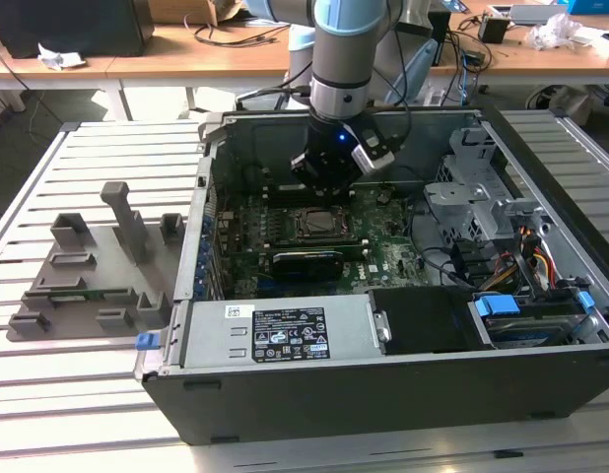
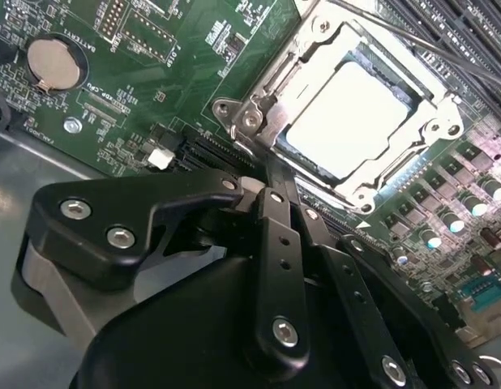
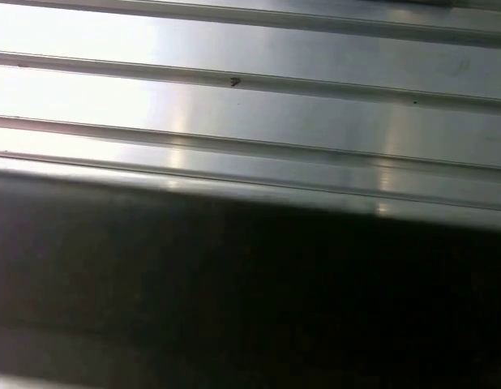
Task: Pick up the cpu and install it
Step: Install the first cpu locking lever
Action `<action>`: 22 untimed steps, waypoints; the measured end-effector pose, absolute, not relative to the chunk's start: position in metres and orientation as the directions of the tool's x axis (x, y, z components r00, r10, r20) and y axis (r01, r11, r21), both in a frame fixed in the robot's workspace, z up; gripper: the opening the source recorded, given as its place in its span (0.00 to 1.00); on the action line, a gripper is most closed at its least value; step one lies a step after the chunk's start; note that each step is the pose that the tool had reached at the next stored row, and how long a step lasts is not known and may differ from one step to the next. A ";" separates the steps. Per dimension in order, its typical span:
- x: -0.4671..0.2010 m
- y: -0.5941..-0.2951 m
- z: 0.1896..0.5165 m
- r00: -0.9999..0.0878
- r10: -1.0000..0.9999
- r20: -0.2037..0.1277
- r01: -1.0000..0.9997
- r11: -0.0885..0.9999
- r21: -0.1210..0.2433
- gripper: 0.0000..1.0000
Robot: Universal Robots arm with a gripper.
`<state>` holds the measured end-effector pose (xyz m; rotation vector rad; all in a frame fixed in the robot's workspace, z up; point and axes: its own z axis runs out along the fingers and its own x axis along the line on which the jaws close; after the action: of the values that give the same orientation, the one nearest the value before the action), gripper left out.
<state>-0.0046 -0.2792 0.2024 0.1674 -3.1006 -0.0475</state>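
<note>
In the second wrist view the cpu (image 2: 348, 121) lies flat in its socket on the motherboard (image 2: 165, 73), its bright silver top framed on all sides by the metal socket bracket (image 2: 259, 113). The gripper (image 2: 275, 198) hangs just short of the bracket's near corner; its fingers are pressed together. Nothing is seen between them. A round coin battery (image 2: 52, 63) sits well off to one side of the fingers, on open board.

In the exterior view the gripper (image 1: 329, 175) stands inside the open computer case (image 1: 383, 379), just beyond the socket (image 1: 314, 224). The case's back wall rises close behind the fingers, the drive cage (image 1: 467, 182) stands near on the exterior view's right, and open board stretches on the near side. A grey plastic tray (image 1: 93, 271) rests on the slatted bench (image 1: 117, 153), well apart, outside the case.

The first wrist view shows ribbed metal slats (image 3: 250, 97) above a dark edge.
</note>
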 end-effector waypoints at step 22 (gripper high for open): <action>-0.001 -0.290 0.220 -0.993 -0.104 0.046 -0.107 0.992 -0.066 0.11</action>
<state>-0.0005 -0.2902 0.2197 0.1645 -3.0926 0.1057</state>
